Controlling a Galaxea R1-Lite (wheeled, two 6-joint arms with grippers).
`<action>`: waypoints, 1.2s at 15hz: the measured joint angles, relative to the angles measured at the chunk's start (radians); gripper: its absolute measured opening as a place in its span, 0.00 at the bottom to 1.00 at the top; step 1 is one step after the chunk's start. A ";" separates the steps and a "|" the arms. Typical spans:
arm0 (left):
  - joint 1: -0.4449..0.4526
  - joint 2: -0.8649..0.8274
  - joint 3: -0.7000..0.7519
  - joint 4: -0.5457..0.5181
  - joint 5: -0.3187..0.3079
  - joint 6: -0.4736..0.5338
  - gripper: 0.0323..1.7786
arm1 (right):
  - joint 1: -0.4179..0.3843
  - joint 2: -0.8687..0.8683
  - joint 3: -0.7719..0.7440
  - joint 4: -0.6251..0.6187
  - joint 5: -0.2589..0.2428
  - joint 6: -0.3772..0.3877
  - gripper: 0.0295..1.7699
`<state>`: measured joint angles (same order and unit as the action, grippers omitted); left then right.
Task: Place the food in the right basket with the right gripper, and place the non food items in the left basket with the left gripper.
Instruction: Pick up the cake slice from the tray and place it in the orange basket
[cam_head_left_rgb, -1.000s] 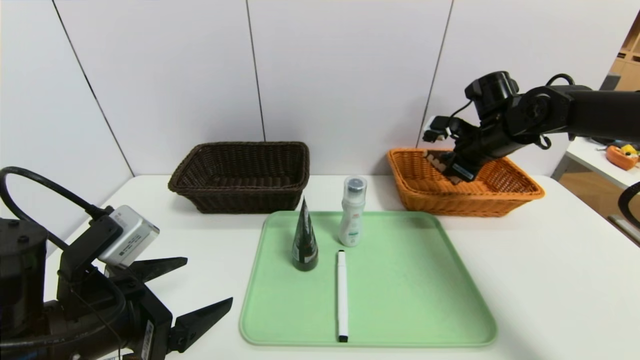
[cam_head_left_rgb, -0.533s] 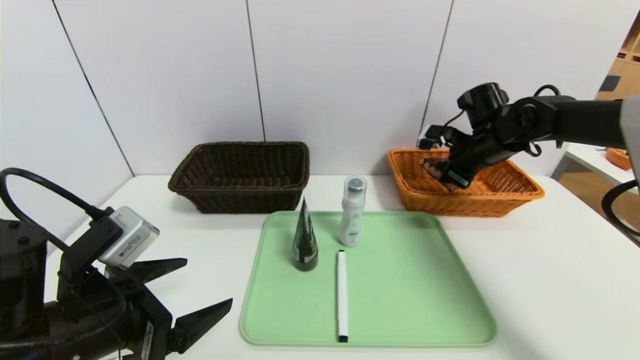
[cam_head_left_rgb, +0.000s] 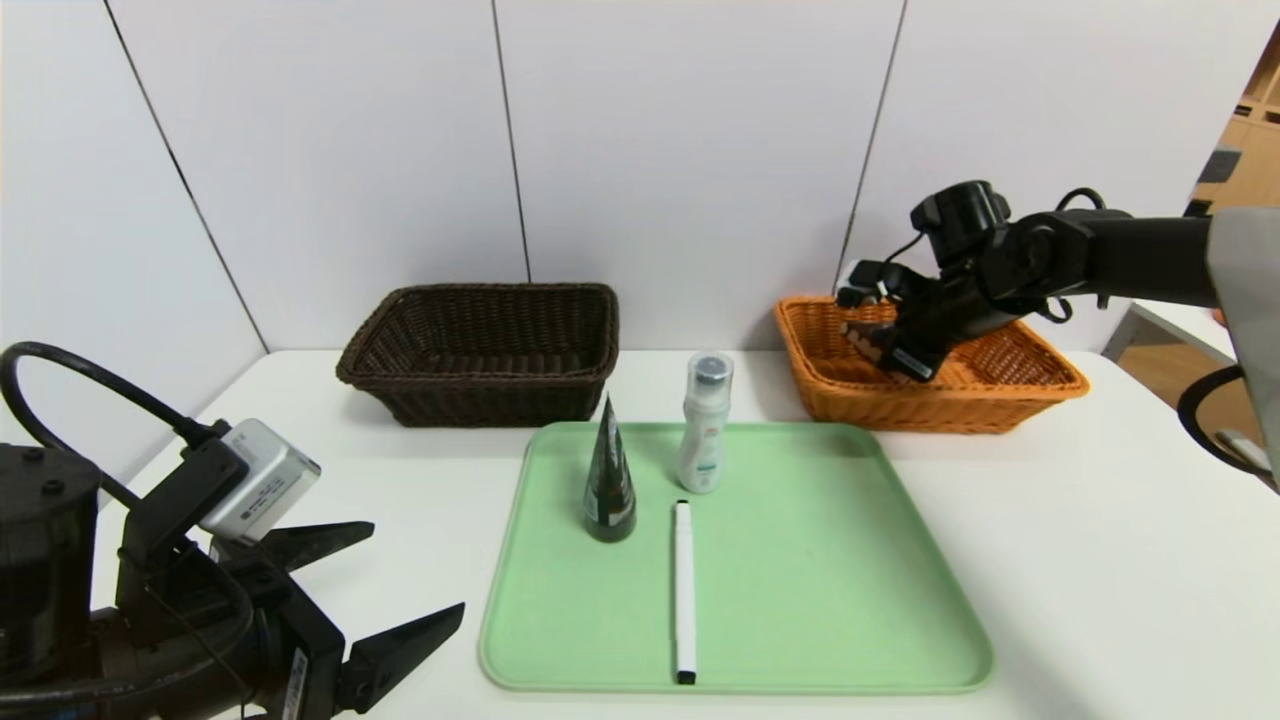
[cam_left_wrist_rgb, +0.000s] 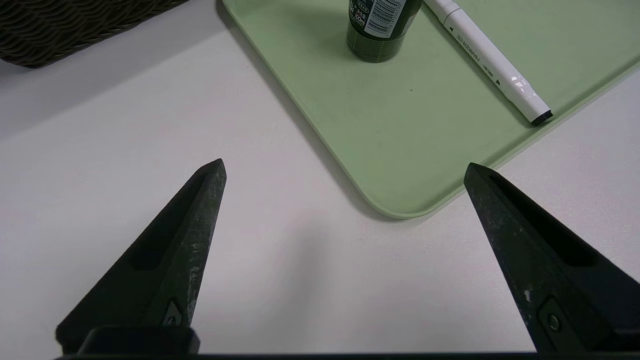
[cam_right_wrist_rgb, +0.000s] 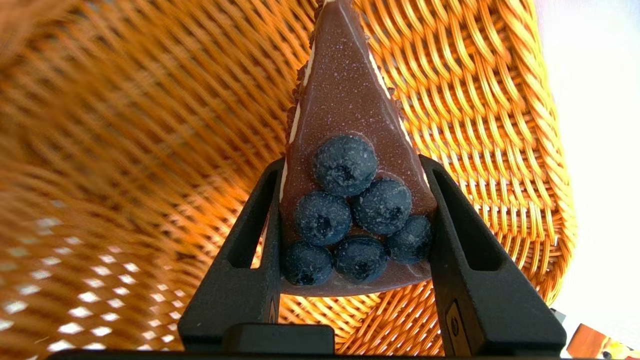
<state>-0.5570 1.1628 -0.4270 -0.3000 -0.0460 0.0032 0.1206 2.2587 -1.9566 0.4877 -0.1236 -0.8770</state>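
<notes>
Orange wicker of the right basket (cam_head_left_rgb: 1010, 395) is entered by the right gripper (cam_head_left_rgb: 880, 350), angled forward and down, its fingers (cam_right_wrist_rgb: 240, 260) clamped on a cake slice (cam_right_wrist_rgb: 350, 200) held inside. At the near left, the left gripper (cam_head_left_rgb: 385, 590) is held spread wide above the table (cam_head_left_rgb: 1100, 560), beside the tray (cam_head_left_rgb: 820, 600).

On the table (cam_head_left_rgb: 1100, 520), the tray (cam_head_left_rgb: 820, 600) sits at the centre of the near edge. On its far-left part stand my tube (cam_head_left_rgb: 609, 490) and bottle (cam_head_left_rgb: 705, 425); the marker (cam_head_left_rgb: 684, 590) lies before them. The left basket (cam_head_left_rgb: 480, 350) and right basket (cam_head_left_rgb: 1000, 395) occupy the far edge.
</notes>
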 joint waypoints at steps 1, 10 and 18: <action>0.000 0.001 0.000 0.000 0.000 0.000 0.95 | -0.001 0.003 0.000 -0.006 0.000 0.001 0.45; 0.000 0.002 -0.001 0.000 -0.006 0.001 0.95 | -0.007 0.007 0.002 -0.029 0.003 -0.003 0.71; 0.001 0.003 0.000 -0.001 -0.004 -0.003 0.95 | 0.000 -0.080 0.019 0.020 0.003 -0.009 0.87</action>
<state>-0.5555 1.1655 -0.4270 -0.3015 -0.0504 0.0004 0.1206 2.1783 -1.9377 0.5079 -0.1202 -0.8862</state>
